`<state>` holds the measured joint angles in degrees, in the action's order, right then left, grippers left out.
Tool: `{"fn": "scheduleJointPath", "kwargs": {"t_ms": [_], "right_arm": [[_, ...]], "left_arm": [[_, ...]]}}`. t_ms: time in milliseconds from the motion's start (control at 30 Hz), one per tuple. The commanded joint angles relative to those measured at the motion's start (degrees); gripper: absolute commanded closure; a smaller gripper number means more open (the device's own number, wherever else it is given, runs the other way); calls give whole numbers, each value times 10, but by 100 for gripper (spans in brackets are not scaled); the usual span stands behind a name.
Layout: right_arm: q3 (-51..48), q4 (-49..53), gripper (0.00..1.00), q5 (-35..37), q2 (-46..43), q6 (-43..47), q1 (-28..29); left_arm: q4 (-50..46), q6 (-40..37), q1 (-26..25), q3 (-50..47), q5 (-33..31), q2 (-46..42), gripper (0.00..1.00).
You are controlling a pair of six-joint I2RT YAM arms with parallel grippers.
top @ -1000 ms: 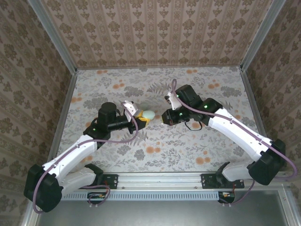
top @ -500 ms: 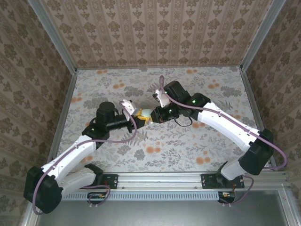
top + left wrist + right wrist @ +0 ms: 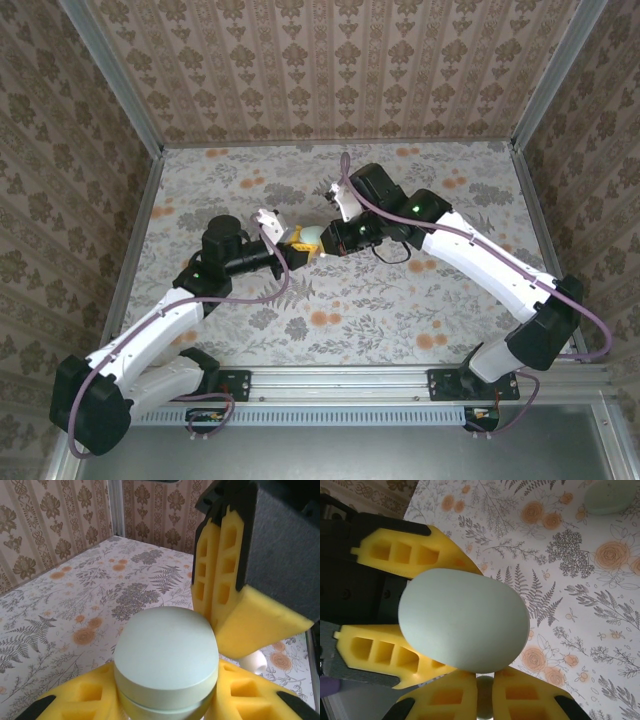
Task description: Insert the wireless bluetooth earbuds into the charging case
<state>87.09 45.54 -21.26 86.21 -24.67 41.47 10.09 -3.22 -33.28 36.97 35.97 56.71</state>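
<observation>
right arm has swung in toward the centre since a second ago; its claw (image 3: 332,238) now sits right against the case (image 3: 311,237) above mid-table (image 3: 400,310). left claw (image 3: 291,241) is closed on the mint-green case, yellow pads (image 3: 85,700) pressing both its sides. right claw's pads are nearly together, pinching a small pale earbud (image 3: 485,696) at the case's edge.
</observation>
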Motion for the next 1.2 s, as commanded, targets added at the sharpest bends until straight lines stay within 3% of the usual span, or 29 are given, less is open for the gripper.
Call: {"fn": "scheduleJointPath", "kwargs": {"t_ms": [0, 400, 1167], "right_arm": [[42, -30, 89, 20, -1, -5, -5], [48, -26, 89, 26, 21, 13, -10], [21, 0, 90, 115, 29, 99, 12]], "left_arm": [[-24, -1, -9, 6, 31, -5, 97], [-29, -2, -11, 8, 32, -6, 97], [6, 24, -8, 7, 42, -13, 97]]}}
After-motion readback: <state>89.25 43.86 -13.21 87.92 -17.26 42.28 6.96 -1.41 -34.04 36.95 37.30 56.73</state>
